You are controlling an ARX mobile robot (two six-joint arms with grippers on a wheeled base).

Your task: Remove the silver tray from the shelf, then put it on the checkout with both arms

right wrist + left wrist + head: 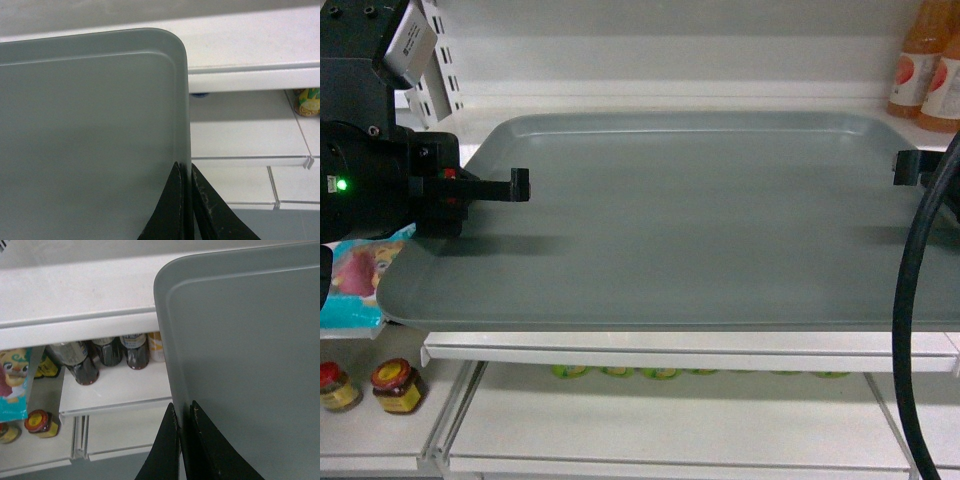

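The silver tray [680,220] sits level in front of the shelf [690,345], its near edge jutting out past the white shelf lip and its far rim close to the pale back panel. On the left, the left end effector [183,412] has its two thin black fingers closed down on the tray's left rim, one finger on the outside and one on the inside, with only the rim's thickness between them. On the right, the right end effector [190,172] pinches the tray's right rim in the same way, just below the rounded far corner. From the front, the black body of the left arm [380,190] shows a green light and a red part beside the tray's left edge, and a thick black cable [910,300] hangs down in front of the right side. Two orange drink bottles [925,65] stand on the shelf behind the tray's right corner. Below, on a lower shelf, are dark bottles [107,352] and small jars with red lids [370,385], with a colourful snack packet [360,280] just left of the tray's near corner.
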